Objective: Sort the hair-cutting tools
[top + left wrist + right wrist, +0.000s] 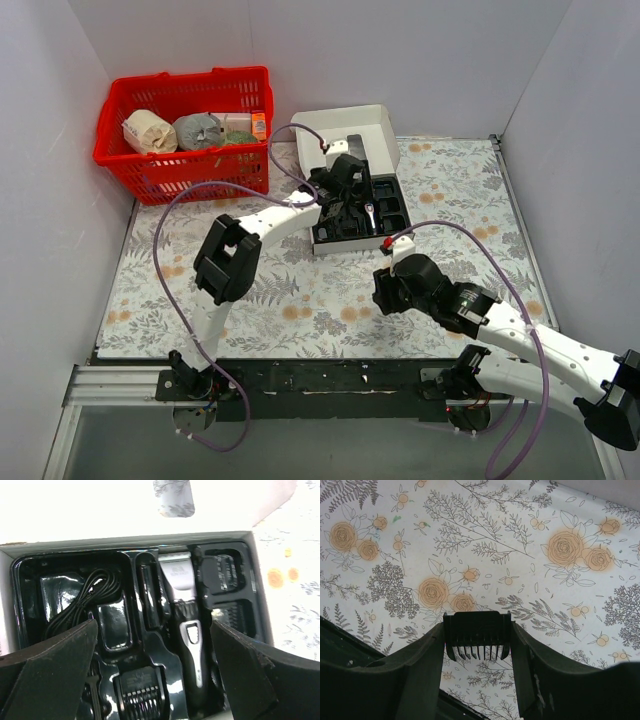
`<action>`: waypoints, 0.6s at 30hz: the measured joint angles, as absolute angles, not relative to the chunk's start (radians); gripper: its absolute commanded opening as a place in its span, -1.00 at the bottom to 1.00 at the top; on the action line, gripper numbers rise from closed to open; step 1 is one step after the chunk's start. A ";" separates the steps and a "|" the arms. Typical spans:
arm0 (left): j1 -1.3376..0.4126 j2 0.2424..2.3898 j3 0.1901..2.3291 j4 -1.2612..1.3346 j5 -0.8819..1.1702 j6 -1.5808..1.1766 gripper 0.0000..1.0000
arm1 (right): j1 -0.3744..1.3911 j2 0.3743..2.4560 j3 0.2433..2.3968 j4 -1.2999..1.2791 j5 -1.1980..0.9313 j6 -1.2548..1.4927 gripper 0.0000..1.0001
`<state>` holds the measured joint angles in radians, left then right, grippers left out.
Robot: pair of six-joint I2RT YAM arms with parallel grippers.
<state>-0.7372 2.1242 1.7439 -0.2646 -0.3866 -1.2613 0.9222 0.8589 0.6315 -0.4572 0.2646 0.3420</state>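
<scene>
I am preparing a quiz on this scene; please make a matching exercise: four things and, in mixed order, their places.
1 hair clipper
2 cord
3 comb attachment
4 red basket

A in the right gripper, between its jaws
B far left corner of the table
C long middle slot of the tray
D coiled in a tray compartment

Pairs: 1-C, 2-D, 3-A, 4-B

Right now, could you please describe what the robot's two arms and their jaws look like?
The left arm and right arm match: white tubular links joined by chunky black joint housings. A lilac cable loops along each, with a small red plug near the wrist. The jaws are broad matte-black wedges, scuffed with pale specks.
</scene>
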 measured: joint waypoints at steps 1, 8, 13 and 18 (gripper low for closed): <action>-0.737 2.151 1.765 -0.270 -0.395 -1.261 0.96 | 0.922 0.857 0.626 -0.450 0.261 0.342 -0.43; -0.734 2.291 1.830 -0.323 -0.463 -1.264 0.96 | 0.922 0.830 0.605 -0.440 0.254 0.342 -0.43; -0.729 2.306 1.840 -0.321 -0.467 -1.266 0.96 | 0.922 0.808 0.601 -0.438 0.255 0.345 -0.43; -0.726 2.292 1.805 -0.297 -0.451 -1.269 0.96 | 0.922 0.802 0.583 -0.441 0.255 0.347 -0.42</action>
<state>-0.7258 2.2917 1.8050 -0.2970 -0.4507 -1.2686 0.9222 0.8017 0.5831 -0.4408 0.2550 0.3466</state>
